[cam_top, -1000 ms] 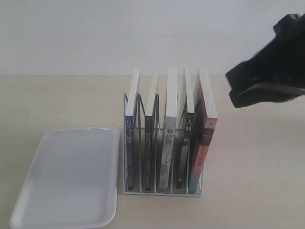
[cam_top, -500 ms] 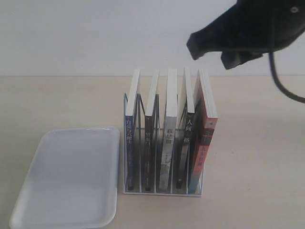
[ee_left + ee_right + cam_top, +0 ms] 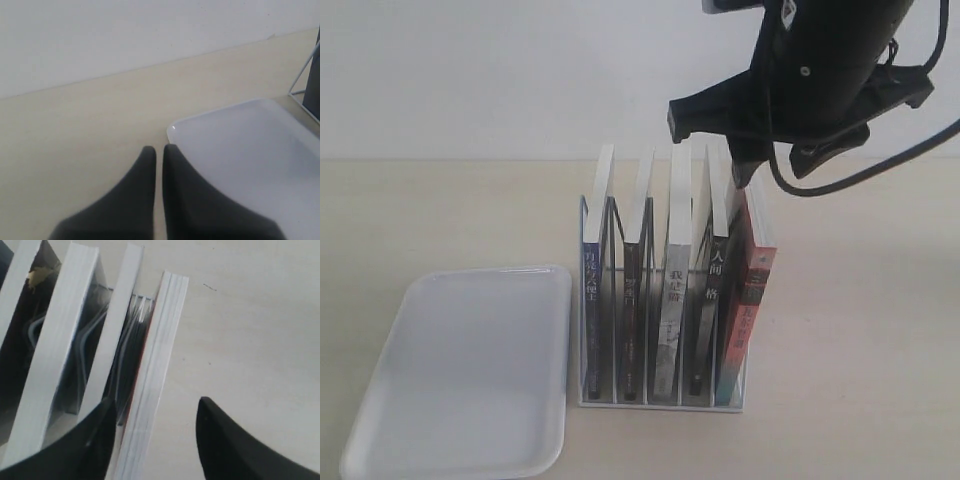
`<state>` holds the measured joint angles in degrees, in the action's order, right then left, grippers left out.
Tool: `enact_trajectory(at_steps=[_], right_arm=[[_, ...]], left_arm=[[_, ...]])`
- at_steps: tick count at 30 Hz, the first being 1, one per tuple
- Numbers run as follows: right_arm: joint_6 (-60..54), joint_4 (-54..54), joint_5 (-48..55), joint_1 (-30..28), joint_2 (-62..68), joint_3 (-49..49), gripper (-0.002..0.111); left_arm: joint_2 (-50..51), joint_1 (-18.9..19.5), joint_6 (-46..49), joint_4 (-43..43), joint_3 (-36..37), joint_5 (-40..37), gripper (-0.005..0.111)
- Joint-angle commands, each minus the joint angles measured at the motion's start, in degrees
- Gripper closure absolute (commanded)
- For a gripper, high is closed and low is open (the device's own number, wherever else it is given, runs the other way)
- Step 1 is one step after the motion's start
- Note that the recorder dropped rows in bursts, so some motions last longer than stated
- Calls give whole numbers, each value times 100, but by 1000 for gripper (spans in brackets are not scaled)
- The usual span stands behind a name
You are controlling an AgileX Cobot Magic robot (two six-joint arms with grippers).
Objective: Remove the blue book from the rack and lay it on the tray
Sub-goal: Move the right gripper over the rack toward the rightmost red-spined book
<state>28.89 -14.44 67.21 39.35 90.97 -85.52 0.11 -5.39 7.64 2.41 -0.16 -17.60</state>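
Note:
The blue book (image 3: 592,300) stands upright in the leftmost slot of the white wire rack (image 3: 660,398), blue spine facing the camera. The white tray (image 3: 460,370) lies flat to the left of the rack, with nothing on it. My right gripper (image 3: 155,401) hangs open above the rack's right end, its jaws straddling the page edge of the red-spined book (image 3: 162,350), far from the blue book. My left gripper (image 3: 159,150) is shut on nothing, low over the table at a corner of the tray (image 3: 250,150); it is out of the exterior view.
Besides the blue book, the rack holds a black-spined book (image 3: 632,300), a pale grey one (image 3: 672,310), another black one (image 3: 708,300) and the red-spined one (image 3: 752,300). The right arm (image 3: 810,70) and its cable hang over the rack's back right. A wall stands behind the table.
The right arm has swung in from the far right and come down over the right end of the rack. Books, rack and tray have not moved.

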Motion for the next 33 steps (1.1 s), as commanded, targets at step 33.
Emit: enact_trajectory(at_steps=[33], right_arm=[[55,-283,31,-109,388,-286,56]], left_arm=[[-11,-51,-58,-47,16,79,102]])
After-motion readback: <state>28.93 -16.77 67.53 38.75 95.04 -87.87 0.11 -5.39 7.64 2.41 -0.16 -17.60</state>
